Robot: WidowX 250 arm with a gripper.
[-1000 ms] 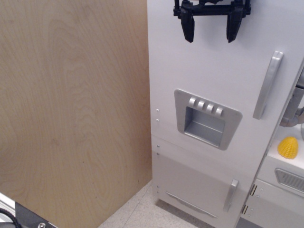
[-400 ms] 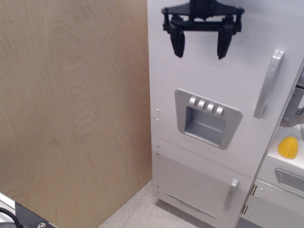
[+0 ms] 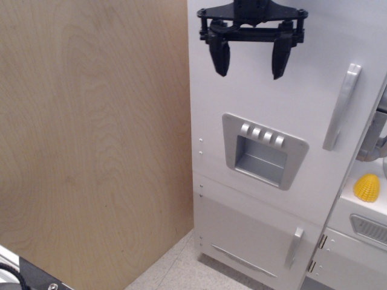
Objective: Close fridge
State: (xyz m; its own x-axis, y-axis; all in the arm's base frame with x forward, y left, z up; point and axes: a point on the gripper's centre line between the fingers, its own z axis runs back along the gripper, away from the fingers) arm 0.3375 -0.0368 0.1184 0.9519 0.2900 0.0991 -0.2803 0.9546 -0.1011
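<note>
The white toy fridge (image 3: 266,96) fills the right half of the view. Its big door lies flush with the fridge front, with no gap showing. The door has a long grey handle (image 3: 341,107) at its right and a grey four-button dispenser panel (image 3: 263,150) in the middle. My black gripper (image 3: 249,66) hangs open and empty in front of the upper part of the door, above the dispenser and left of the handle. I cannot tell whether its fingertips touch the door.
A smaller white door with a short grey handle (image 3: 294,247) sits below the big door. A wooden panel (image 3: 91,139) stands at the left. A yellow toy corn (image 3: 366,187) lies on the white unit at the right, by a grey tap (image 3: 375,142).
My gripper has moved left and slightly down in front of the door, staying open. The fridge door has not visibly moved.
</note>
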